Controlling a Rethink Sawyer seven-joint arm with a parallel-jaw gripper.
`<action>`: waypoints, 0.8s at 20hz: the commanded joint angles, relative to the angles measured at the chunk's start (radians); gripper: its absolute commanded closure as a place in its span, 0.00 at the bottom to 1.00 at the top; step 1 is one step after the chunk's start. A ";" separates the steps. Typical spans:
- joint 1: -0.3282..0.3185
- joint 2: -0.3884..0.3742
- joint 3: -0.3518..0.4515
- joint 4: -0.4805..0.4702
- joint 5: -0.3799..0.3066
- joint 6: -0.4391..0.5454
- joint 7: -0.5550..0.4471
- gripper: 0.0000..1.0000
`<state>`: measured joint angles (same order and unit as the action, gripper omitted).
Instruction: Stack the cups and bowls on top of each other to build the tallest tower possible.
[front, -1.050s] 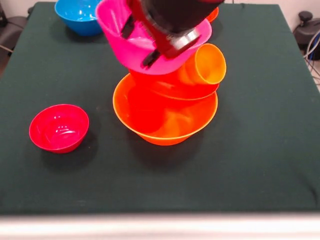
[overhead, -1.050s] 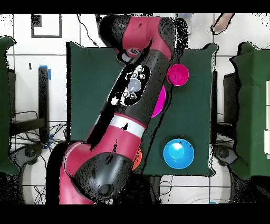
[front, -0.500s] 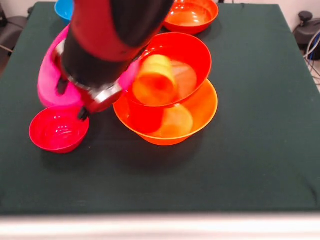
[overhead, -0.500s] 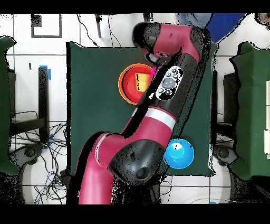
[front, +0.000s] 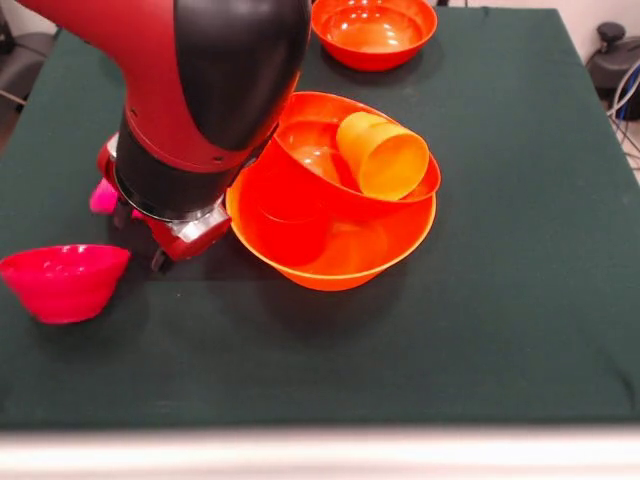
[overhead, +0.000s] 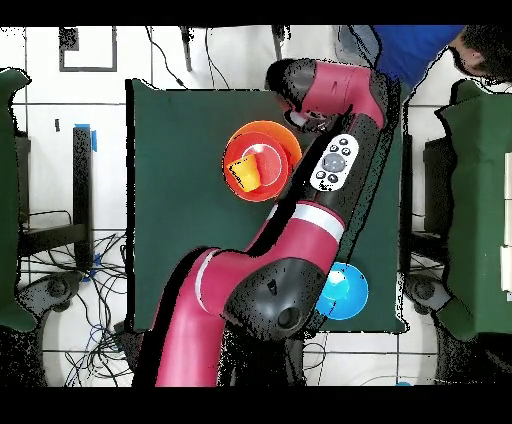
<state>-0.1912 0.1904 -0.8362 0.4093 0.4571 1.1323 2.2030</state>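
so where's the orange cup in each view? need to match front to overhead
Front view: the orange cup lies tipped on its side in the red-orange bowl, right of centre, mouth facing the camera.
Overhead view: the same cup shows as a small orange shape left of centre in that bowl, upper middle of the table.
Shared landmark: the widest orange bowl under both, beside the red arm.

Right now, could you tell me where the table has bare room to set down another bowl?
Bare cloth runs to the right of the widest orange bowl, and along the near edge in front of it. The left is crowded: the arm hangs low beside the crimson bowl. A red-orange bowl takes the far middle.
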 joint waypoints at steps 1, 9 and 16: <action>0.032 -0.040 0.156 0.090 -0.081 -0.094 -0.156 0.00; 0.006 -0.049 0.162 0.065 -0.107 -0.148 -0.196 0.00; 0.023 -0.096 0.189 0.109 -0.130 -0.157 -0.189 0.00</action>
<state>-0.1785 0.1413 -0.7814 0.4380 0.4105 1.0241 2.2030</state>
